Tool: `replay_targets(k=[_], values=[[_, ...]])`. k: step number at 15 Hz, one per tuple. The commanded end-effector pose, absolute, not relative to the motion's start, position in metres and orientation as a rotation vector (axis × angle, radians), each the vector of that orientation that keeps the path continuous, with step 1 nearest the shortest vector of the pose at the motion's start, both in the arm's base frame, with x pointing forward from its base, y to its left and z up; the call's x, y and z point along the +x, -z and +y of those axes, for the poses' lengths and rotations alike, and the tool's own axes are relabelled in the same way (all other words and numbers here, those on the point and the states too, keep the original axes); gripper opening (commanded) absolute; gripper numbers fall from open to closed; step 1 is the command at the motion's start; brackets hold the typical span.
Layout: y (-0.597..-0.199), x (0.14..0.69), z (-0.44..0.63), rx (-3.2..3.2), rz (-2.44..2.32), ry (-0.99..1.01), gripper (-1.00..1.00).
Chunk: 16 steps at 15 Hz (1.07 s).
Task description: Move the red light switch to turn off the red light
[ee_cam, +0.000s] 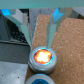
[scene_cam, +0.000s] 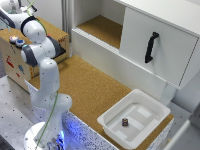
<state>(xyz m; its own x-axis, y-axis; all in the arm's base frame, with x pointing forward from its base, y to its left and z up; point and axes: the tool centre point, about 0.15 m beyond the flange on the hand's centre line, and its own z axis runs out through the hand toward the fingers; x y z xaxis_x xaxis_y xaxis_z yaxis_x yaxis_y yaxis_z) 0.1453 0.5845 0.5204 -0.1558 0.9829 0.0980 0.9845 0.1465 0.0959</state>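
Observation:
In the wrist view the red light [ee_cam: 42, 56], a small round cap with a pale rim, glows orange on the wooden box. The blue-topped cap [ee_cam: 40, 79] sits right beside it. My gripper [ee_cam: 38, 44] hangs just above the red light with its two fingers [ee_cam: 52, 27] spread apart and nothing between them. In the exterior view the red light [scene_cam: 12, 38] and the blue cap [scene_cam: 20, 43] sit on top of the wooden box [scene_cam: 15, 62] at the exterior view's left. The arm [scene_cam: 35, 30] bends over them and hides most of the fingers. I cannot make out a red switch.
A cork-covered counter [scene_cam: 90, 85] runs past the box. A white tub [scene_cam: 135, 117] holding a small dark object [scene_cam: 125, 121] stands at the exterior view's right front. A white cabinet with a black handle [scene_cam: 151, 47] and an open cork shelf [scene_cam: 102, 27] stands behind.

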Motion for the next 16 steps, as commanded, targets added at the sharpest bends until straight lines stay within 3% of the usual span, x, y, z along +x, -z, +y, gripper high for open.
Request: replay_targets(k=[1,16], values=[[-0.519,0.151,0.625,-2.099,-2.453,-0.182,-1.0],[-0.454,0.185,0.63,-2.068,-2.325,-0.28,-1.0]])
